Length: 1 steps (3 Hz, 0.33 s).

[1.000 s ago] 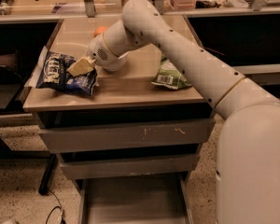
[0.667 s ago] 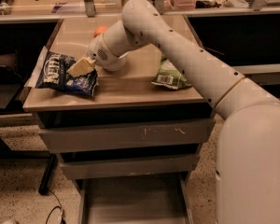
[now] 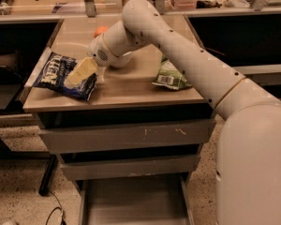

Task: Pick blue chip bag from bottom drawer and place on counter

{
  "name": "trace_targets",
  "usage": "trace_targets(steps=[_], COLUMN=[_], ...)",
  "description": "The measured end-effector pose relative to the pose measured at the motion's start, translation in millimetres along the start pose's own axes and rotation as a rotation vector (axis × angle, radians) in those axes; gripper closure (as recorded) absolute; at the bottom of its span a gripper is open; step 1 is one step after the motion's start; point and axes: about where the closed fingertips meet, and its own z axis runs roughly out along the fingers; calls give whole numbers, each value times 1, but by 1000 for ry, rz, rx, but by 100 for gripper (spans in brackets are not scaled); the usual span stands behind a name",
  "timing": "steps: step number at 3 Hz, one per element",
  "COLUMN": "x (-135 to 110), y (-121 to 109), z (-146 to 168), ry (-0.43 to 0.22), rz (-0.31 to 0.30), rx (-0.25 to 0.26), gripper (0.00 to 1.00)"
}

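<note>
The blue chip bag (image 3: 55, 72) lies on the left part of the counter (image 3: 131, 87), its left end reaching past the counter's edge. My gripper (image 3: 87, 75) is at the bag's right end, right over it and touching it. The arm reaches in from the right across the counter. The bottom drawer (image 3: 131, 203) is pulled out below the cabinet, and its grey tray shows nothing inside.
A green chip bag (image 3: 171, 75) lies on the right of the counter. An orange object (image 3: 100, 31) sits behind the gripper's wrist. Two shut grey drawers (image 3: 126, 135) are above the open one. A shelf with clutter runs along the back. A cable lies on the floor at lower left.
</note>
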Motion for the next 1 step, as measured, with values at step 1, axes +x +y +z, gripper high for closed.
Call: trace_targets(steps=[1], x=[0], y=[0], z=[0], ry=[0], rz=[0], rx=[0], gripper=[0])
